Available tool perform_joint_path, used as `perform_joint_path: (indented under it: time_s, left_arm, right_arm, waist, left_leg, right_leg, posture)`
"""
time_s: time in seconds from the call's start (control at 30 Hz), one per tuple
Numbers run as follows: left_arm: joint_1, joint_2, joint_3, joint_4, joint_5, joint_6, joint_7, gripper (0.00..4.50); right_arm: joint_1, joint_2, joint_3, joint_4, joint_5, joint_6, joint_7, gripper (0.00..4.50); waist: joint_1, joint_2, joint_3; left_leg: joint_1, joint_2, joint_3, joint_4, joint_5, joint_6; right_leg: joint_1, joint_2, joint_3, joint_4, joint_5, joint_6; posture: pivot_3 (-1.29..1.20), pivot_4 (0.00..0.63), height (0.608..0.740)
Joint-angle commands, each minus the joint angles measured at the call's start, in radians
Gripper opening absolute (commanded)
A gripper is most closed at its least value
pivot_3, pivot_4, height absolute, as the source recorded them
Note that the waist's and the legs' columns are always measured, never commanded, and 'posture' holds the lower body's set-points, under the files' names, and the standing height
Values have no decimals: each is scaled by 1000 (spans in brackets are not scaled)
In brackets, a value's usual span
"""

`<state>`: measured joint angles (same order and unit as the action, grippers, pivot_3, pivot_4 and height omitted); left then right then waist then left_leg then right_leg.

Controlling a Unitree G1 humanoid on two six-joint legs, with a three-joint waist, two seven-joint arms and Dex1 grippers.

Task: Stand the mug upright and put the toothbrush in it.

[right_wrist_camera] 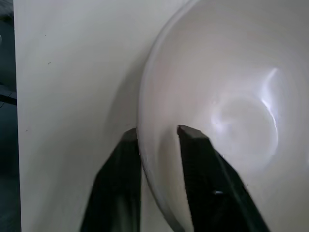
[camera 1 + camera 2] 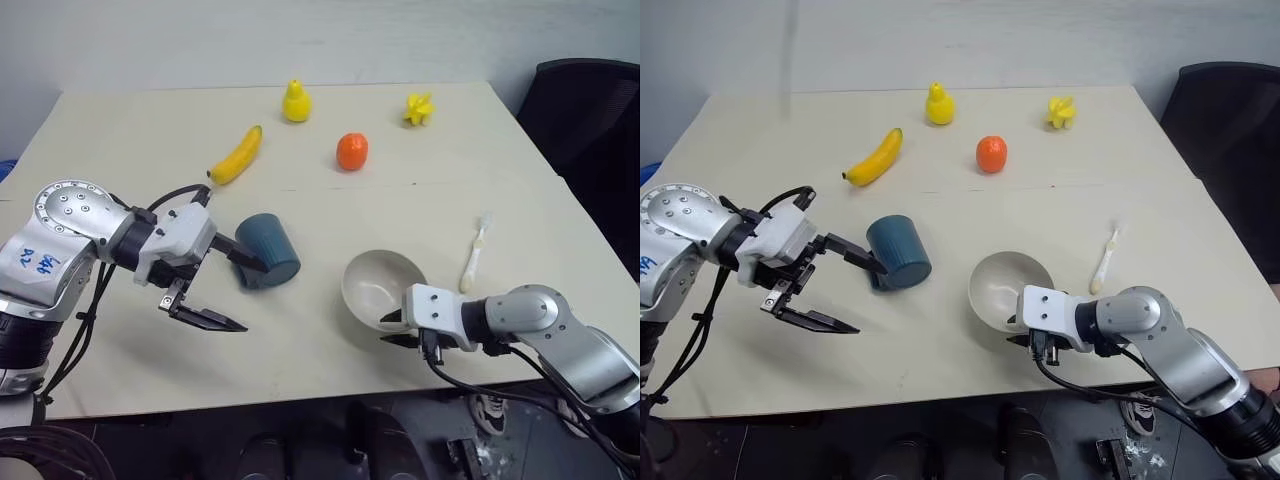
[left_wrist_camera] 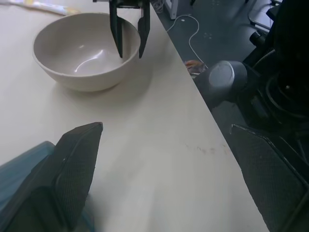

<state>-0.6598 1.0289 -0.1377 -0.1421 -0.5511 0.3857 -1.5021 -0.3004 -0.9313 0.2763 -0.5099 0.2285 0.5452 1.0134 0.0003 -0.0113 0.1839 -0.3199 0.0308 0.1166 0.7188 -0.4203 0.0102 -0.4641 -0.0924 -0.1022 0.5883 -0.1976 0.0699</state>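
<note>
The dark teal mug [image 2: 268, 250] lies on its side in the middle of the table; it also shows at the edge of the left wrist view [image 3: 21, 166]. My left gripper [image 2: 254, 297] stands open just left of it, its upper finger against the mug's near side and its lower finger over bare table. The white toothbrush [image 2: 475, 252] lies flat to the right of the beige bowl [image 2: 380, 278]. My right gripper [image 1: 157, 135] is partly open around the bowl's near rim, one finger inside and one outside.
A banana [image 2: 237, 155], a yellow pear-shaped toy [image 2: 295, 102], an orange [image 2: 352, 151] and a small yellow toy [image 2: 418, 109] lie at the back. A black chair [image 2: 585, 120] stands at the right. The table's front edge [image 2: 300, 400] runs close below both grippers.
</note>
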Motion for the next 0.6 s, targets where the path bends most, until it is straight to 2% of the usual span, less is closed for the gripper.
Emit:
perform_joint_path:
  time_s: [0.03,0.13,0.23,0.4,0.5,0.6]
  left_arm:
    - [-31,-19,4,6,-11,4,-66,4500]
    - [-45,-49,7,15,-23,25,-53,4500]
    - [-70,-91,20,24,-48,63,-27,4500]
    - [-120,-178,50,44,-91,136,34,4500]
    - [-123,-243,52,31,-101,163,89,4500]
    - [-112,-271,46,10,-94,166,91,4500]
  right_arm:
    - [16,-4,-25,-52,4,-3,3,61]
    - [36,12,-58,-82,-10,14,-46,23]
    - [57,12,-157,-142,27,95,-100,23]
    - [141,-75,-525,-219,40,276,-140,23]
    - [300,-104,-744,-209,-21,349,-137,23]
    - [464,-76,-834,-162,-74,341,-154,23]
  waist:
    - [0,0,0]
    - [0,-1,-1]
    - [3,-1,-1]
    - [19,0,0]
    - [30,0,0]
    - [29,-1,-1]
  left_leg:
    - [0,0,0,0,0,0]
    - [1,0,-1,0,0,0]
    - [0,0,-1,1,0,0]
    - [-2,-1,-1,3,0,0]
    - [-2,0,-3,2,0,1]
    - [-3,0,-6,1,0,1]
  right_leg:
    - [0,0,0,0,0,0]
    - [1,0,0,0,0,0]
    - [1,0,0,0,0,0]
    - [1,-1,0,0,1,2]
    - [1,0,0,-2,1,2]
    - [3,1,-1,-4,1,3]
  posture:
    - [0,150,740]
    - [0,150,740]
    - [0,150,740]
    - [0,150,740]
    - [0,150,740]
    - [0,150,740]
